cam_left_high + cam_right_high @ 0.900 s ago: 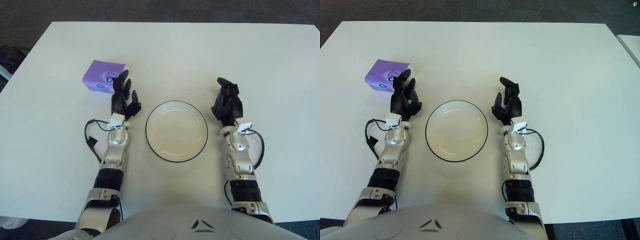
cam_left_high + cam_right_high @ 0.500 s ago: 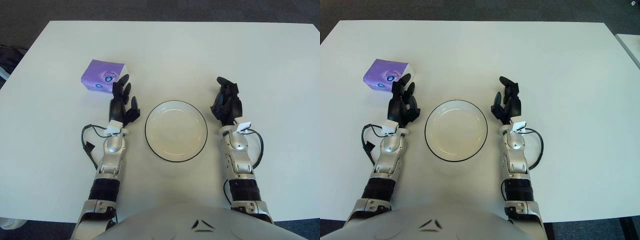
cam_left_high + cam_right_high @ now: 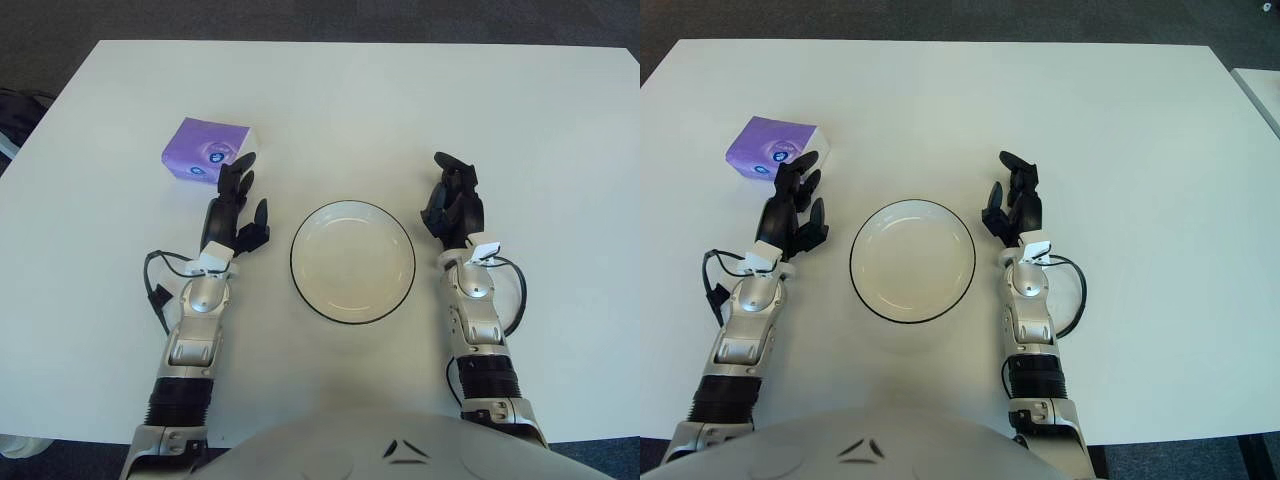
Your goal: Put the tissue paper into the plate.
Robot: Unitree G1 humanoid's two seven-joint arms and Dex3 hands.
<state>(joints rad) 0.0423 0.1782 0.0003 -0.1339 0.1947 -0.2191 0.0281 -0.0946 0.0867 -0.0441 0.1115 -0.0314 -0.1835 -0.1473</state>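
Purple tissue pack [image 3: 206,151] sits upper left in the left eye view, left hand [image 3: 232,205] open just below it, holding nothing. Likely light and soft; grip its sides. In the right eye view, right hand [image 3: 1014,205] rests relaxed, empty, beside the plate [image 3: 912,207].

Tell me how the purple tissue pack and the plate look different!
The tissue pack is purple and boxy with corners; the plate is white, round and has a dark rim. The pack looks smaller than the plate. The pack lies just beyond the left robot hand; the plate lies between that hand and the right robot hand. Both lie on the white table, and nobody holds either.
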